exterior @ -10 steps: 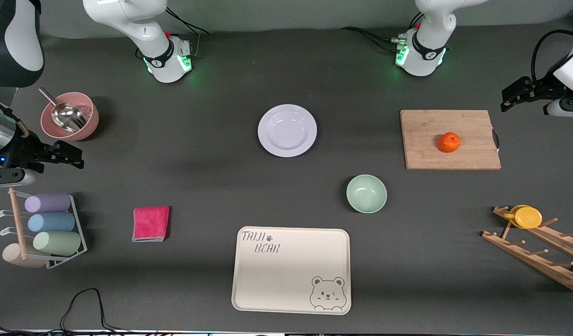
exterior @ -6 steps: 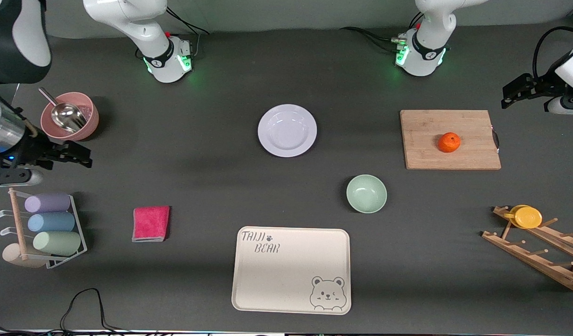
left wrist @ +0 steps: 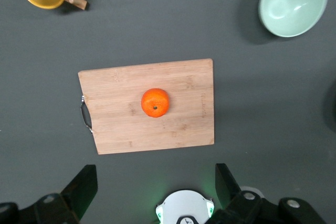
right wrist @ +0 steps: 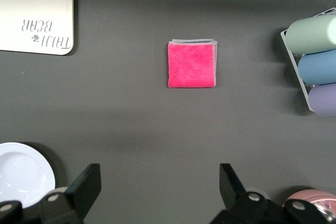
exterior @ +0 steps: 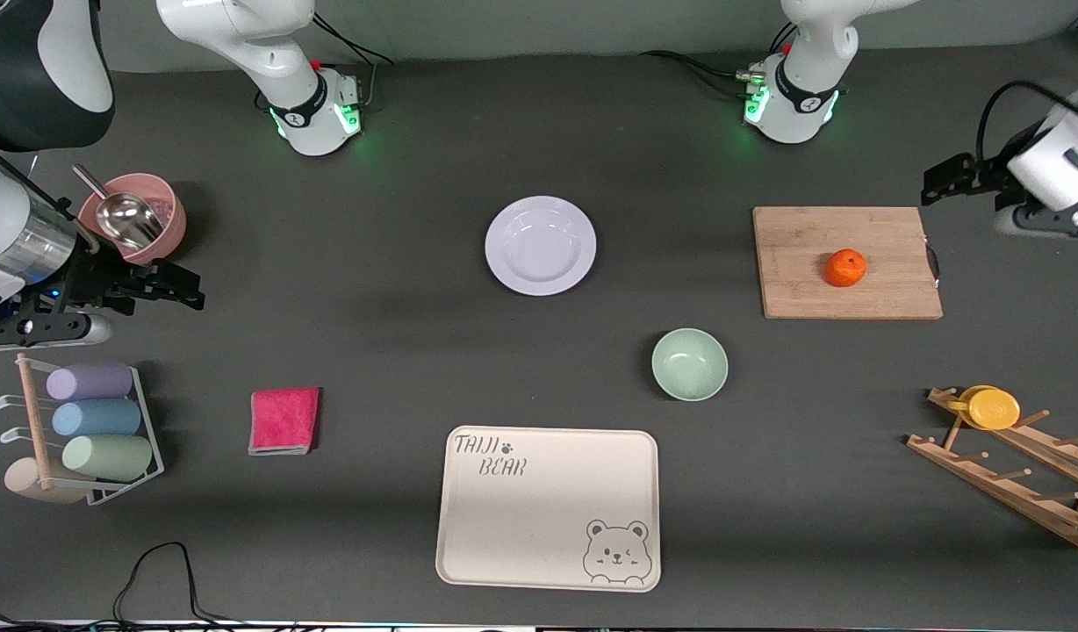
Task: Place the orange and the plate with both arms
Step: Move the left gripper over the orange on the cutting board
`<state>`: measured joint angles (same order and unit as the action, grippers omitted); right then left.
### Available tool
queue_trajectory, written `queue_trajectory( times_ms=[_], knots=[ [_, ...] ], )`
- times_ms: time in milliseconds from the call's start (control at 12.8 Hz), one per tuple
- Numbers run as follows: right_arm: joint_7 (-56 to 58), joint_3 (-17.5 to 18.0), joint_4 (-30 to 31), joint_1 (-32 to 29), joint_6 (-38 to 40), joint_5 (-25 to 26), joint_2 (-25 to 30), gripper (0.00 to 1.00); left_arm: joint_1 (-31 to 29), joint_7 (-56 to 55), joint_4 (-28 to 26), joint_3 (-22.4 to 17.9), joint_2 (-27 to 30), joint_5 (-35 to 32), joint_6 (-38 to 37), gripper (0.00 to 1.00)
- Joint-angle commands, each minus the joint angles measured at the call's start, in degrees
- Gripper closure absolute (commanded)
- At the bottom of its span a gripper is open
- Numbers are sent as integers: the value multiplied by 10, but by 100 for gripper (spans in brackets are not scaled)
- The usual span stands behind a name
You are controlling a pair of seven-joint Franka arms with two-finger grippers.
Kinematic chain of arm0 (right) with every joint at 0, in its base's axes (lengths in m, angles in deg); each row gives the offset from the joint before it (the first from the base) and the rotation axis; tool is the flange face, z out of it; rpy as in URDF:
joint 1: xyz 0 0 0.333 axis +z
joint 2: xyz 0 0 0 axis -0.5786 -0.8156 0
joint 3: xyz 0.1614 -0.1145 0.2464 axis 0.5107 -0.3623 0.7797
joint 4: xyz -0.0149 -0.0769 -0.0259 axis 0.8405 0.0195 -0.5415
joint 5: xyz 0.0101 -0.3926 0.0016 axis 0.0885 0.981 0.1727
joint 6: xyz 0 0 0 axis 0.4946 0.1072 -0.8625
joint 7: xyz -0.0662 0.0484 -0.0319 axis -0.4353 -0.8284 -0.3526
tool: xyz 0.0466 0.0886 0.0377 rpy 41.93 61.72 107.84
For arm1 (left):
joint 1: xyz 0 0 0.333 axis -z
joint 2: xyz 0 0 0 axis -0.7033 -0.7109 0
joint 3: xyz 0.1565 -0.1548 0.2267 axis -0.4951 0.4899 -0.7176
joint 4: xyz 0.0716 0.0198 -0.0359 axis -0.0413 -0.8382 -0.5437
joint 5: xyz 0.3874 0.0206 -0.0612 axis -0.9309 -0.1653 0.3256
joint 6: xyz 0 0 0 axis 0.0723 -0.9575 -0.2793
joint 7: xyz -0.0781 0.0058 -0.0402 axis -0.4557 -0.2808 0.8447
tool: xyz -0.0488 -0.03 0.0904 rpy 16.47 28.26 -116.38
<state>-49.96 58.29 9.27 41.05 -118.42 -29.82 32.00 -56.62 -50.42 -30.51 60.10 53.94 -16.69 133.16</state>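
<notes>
I see the orange point(exterior: 844, 268) on the cutting board point(exterior: 802, 290) near my left end effector point(exterior: 936, 186); the plate point(exterior: 540, 245) lies well apart from both.

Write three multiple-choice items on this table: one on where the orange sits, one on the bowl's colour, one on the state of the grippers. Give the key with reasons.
1. Where is the orange?
A. on the cutting board
B. in the green bowl
C. on the tray

2. What colour is the bowl between the plate and the tray?
A. yellow
B. mint green
C. red

3. How are the left gripper and the right gripper?
A. both shut on something
B. one holds the plate
C. both open and empty

Key: 1 A, the fruit rests mid-board; 2 B, its well is pale green; 3 C, each wrist view shows fingers spread with nothing between.
</notes>
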Motion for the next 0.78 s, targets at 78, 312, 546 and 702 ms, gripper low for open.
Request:
queue_trajectory(
  times_ms=[78, 312, 546, 702],
  knots=[
    [-9, -1, -13, 2, 15, -10, -6, 0, -13, -3, -153, -3, 24, -5, 154, 0],
    [-9, -1, -11, 2, 15, -10, -7, 0, -16, -4, -260, -4, 28, -4, 292, 0],
    [-9, -1, -11, 0, 13, -10, -11, 0, -26, -5, -380, -3, 19, 4, 467, 0],
    [-9, -3, -9, -2, 14, -10, -11, 0, -28, -5, -399, -3, -13, 16, 512, 0]
  ],
)
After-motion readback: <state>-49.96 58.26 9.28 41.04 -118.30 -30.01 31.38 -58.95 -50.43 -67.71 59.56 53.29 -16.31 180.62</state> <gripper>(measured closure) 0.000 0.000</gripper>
